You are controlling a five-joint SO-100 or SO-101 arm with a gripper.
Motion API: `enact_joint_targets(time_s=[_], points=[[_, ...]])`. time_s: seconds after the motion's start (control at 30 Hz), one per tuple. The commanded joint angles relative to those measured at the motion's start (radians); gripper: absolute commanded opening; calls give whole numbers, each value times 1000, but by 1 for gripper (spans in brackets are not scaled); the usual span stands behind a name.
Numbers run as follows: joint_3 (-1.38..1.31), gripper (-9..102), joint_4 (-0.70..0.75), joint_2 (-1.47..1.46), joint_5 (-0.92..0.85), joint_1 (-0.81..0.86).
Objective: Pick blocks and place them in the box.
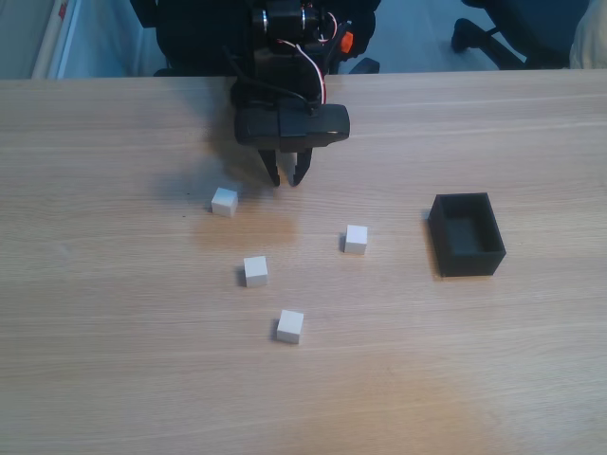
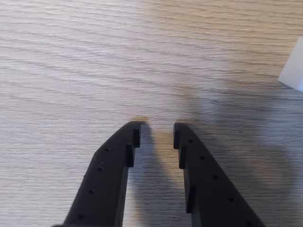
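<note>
Several small white blocks lie on the wooden table in the fixed view: one at the left point(image 1: 224, 201), one toward the right point(image 1: 356, 238), one in the middle point(image 1: 255, 270) and one nearest the front point(image 1: 290, 325). The black open-topped box point(image 1: 471, 261) stands to the right and looks empty. My black gripper point(image 1: 286, 177) hangs just right of the left block, close above the table. In the wrist view my gripper point(image 2: 157, 132) is open by a narrow gap with bare wood between the fingers. A white block corner point(image 2: 293, 71) shows at the right edge.
The wooden table point(image 1: 114, 360) stretches wide in front and to the left of the blocks. Behind its far edge are the arm's base point(image 1: 285, 24) and a dark chair base point(image 1: 493, 33).
</note>
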Motion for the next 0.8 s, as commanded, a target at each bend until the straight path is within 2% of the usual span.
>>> enact_joint_targets(time_s=[0.0, 0.77], points=[[64, 0, 57, 28, -14, 63], [64, 0, 57, 28, -8, 48]])
